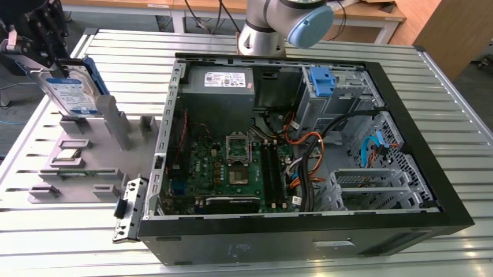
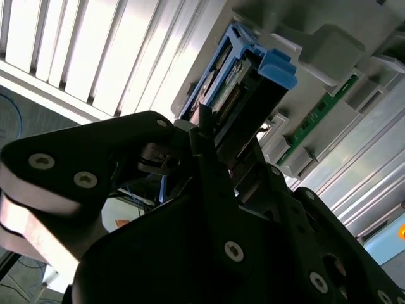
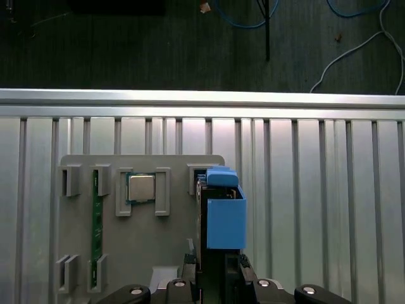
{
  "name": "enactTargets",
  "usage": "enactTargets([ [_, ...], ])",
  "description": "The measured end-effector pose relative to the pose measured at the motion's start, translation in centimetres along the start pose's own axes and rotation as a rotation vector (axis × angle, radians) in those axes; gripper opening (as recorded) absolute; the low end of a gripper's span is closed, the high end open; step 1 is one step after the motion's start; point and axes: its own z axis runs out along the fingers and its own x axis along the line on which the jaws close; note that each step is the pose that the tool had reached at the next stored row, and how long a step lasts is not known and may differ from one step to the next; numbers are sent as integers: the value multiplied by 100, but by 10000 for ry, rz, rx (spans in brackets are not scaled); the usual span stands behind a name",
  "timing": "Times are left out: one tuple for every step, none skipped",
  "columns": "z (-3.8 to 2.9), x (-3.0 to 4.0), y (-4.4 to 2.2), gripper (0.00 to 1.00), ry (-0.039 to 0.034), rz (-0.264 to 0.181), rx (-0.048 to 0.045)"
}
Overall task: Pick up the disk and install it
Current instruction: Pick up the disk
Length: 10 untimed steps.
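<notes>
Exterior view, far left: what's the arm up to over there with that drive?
The gripper is shut on the disk and holds it on edge, tilted, above the grey fixture tray at the exterior view's left. Whether the disk's lower edge is clear of its holder is hard to tell. The open computer case sits at the exterior view's right, and the disk is not yet installed in it.

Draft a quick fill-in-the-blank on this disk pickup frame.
The gripper is shut on the disk, whose caddy is ___.
The disk is at the exterior view's ___ of the computer case.
The fixture tray beside the case is ___.
Missing: blue; left; grey.
</notes>
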Motion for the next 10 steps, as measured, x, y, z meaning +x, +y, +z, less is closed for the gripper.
enactTargets([
  [-12, -1, 1, 35, 0, -1, 0],
  [-24, -2, 1, 35, -1, -1, 1],
  [-34, -3, 1, 35, 0, 0, 0],
  [-36, -3, 1, 35, -2, 0, 2],
  [-36, -3, 1, 35, -3, 0, 4],
  [-36, -3, 1, 35, -3, 0, 5],
  [-38, -4, 1, 35, -2, 0, 2],
  [-40, -4, 1, 35, 0, 0, 0],
  [-44, -4, 1, 35, -1, 0, 1],
  [-46, -4, 2, 35, -1, 0, 1],
])
